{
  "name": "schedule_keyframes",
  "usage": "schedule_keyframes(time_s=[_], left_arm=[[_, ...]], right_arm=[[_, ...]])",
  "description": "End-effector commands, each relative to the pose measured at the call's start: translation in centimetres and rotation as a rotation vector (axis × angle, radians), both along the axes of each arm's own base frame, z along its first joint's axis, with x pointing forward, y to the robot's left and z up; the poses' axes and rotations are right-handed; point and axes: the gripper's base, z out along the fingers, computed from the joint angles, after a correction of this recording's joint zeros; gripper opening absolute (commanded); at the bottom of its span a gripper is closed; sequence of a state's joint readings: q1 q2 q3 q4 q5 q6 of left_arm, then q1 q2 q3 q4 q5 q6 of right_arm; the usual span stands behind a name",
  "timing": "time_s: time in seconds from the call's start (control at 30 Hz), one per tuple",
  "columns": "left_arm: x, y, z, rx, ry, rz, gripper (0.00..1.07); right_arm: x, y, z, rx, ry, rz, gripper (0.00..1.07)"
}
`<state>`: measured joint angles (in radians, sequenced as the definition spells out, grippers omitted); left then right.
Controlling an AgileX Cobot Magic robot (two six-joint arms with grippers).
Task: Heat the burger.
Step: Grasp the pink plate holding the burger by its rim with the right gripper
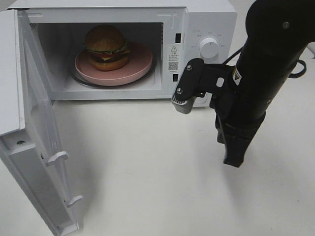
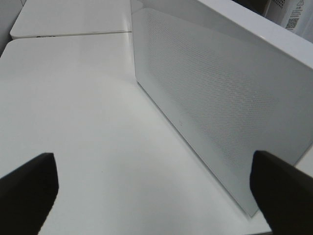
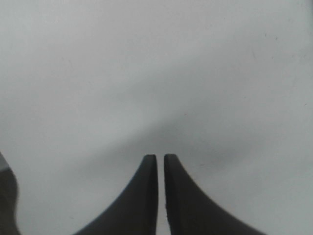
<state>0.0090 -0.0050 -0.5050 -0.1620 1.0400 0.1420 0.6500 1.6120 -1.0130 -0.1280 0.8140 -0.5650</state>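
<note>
The burger (image 1: 106, 47), with a golden-brown bun and lettuce, tomato and patty layers, stands on a pink plate (image 1: 140, 64) inside the open microwave (image 1: 206, 19). My right gripper (image 1: 233, 158) hangs pointing down over the table, in front of the control panel and well right of the burger. In the right wrist view its fingers (image 3: 161, 157) stand almost together with only a thin slit, nothing between them. My left gripper (image 2: 152, 161) is wide open and empty, above the table beside the outer face of the microwave door (image 2: 220, 98). It is out of the exterior view.
The microwave door (image 1: 34, 147) is swung fully open toward the front left. A round dial (image 1: 209, 47) sits on the control panel at the right of the cavity. White tabletop (image 1: 147, 167) spreads in front of the oven.
</note>
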Motion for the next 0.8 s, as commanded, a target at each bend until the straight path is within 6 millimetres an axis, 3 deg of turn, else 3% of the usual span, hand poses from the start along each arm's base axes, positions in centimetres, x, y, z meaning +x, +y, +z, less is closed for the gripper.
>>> schedule_keyframes(time_s=[0.03,0.07,0.3,0.33,0.5,0.8], left_arm=[[-0.3,0.0,0.1,-0.007,-0.026,0.002,1.00],[-0.3,0.0,0.1,-0.007,-0.026,0.002,1.00],[-0.3,0.0,0.1,-0.007,-0.026,0.002,1.00],[-0.3,0.0,0.1,-0.007,-0.026,0.002,1.00],[-0.3,0.0,0.1,-0.007,-0.026,0.002,1.00],[-0.3,0.0,0.1,-0.007,-0.026,0.002,1.00]], right_arm=[[0.3,-0.2,0.4,-0.076,-0.046,0.261,0.13],[0.6,-0.2,0.5,-0.102,-0.072,0.354,0.16],[1.6,0.3,0.8,-0.099,-0.197,0.453,0.29],[2.0,0.2,1.0,-0.136,-0.245,0.518,0.37],[2.7,0.3,1.3,-0.184,-0.332,0.596,0.48],[3.6,1.5,1.8,-0.108,-0.482,0.646,0.81]])
